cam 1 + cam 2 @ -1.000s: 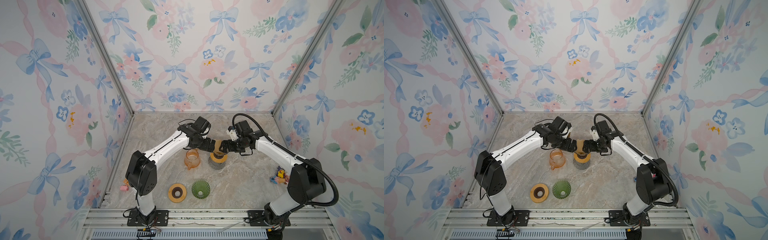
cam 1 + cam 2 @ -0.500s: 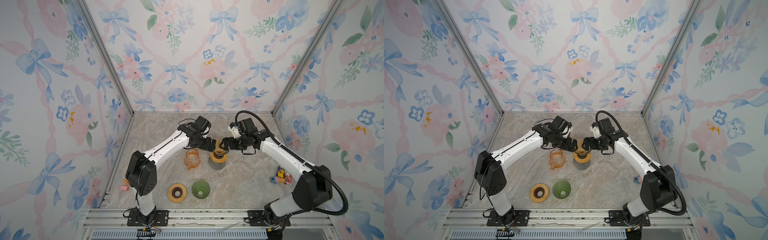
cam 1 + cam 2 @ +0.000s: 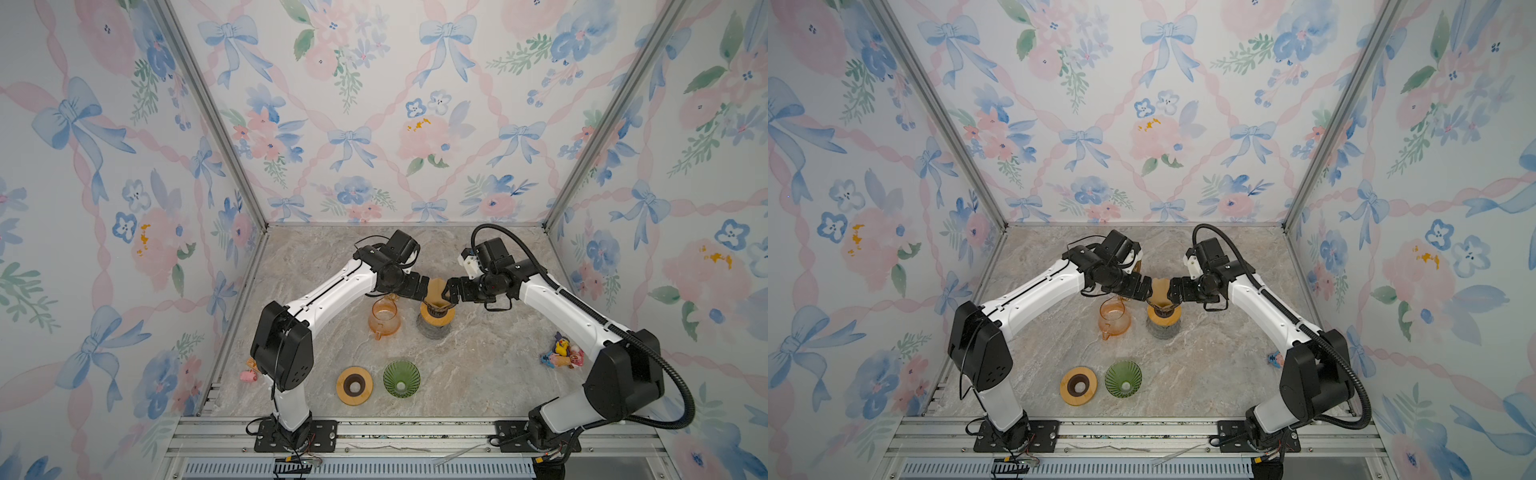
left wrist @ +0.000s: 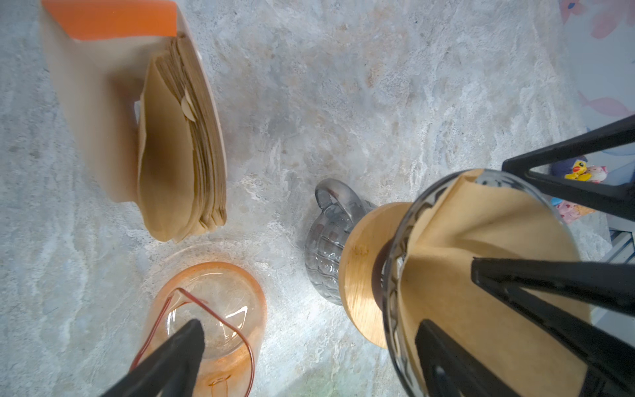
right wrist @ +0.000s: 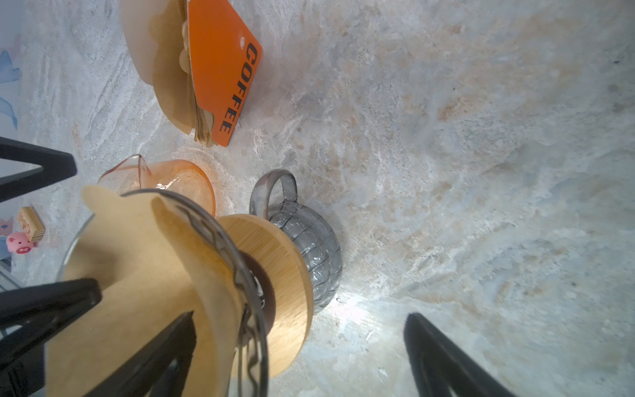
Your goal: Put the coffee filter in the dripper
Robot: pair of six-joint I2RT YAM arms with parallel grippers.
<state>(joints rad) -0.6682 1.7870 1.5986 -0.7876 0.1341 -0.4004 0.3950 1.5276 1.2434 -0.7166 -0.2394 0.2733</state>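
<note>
The brown paper coffee filter [image 3: 436, 291] [image 3: 1158, 291] stands in the glass dripper [image 4: 391, 275], whose wooden collar [image 3: 436, 318] rests on a grey glass carafe [image 4: 326, 247]. Part of the filter rises above the rim [image 5: 137, 261]. In both top views, my left gripper [image 3: 420, 289] [image 3: 1142, 288] and right gripper [image 3: 451, 293] [image 3: 1173, 291] meet over it from opposite sides. Both are open. One finger of each lies on the filter paper. My left gripper's other finger [image 4: 178, 354] hangs over the orange carafe. My right gripper's other finger [image 5: 436, 350] is over bare table.
An orange glass carafe [image 3: 384, 318] stands just left of the dripper. A stack of filters with an orange COFFEE card [image 5: 220, 68] stands behind. A green dripper [image 3: 401, 379] and a wooden collar ring [image 3: 354, 385] lie near the front. Small toys [image 3: 561, 353] sit at the right edge.
The right arm has shifted a little, its elbow moving outward. Both grippers stay open at the filter, which has hardly moved.
</note>
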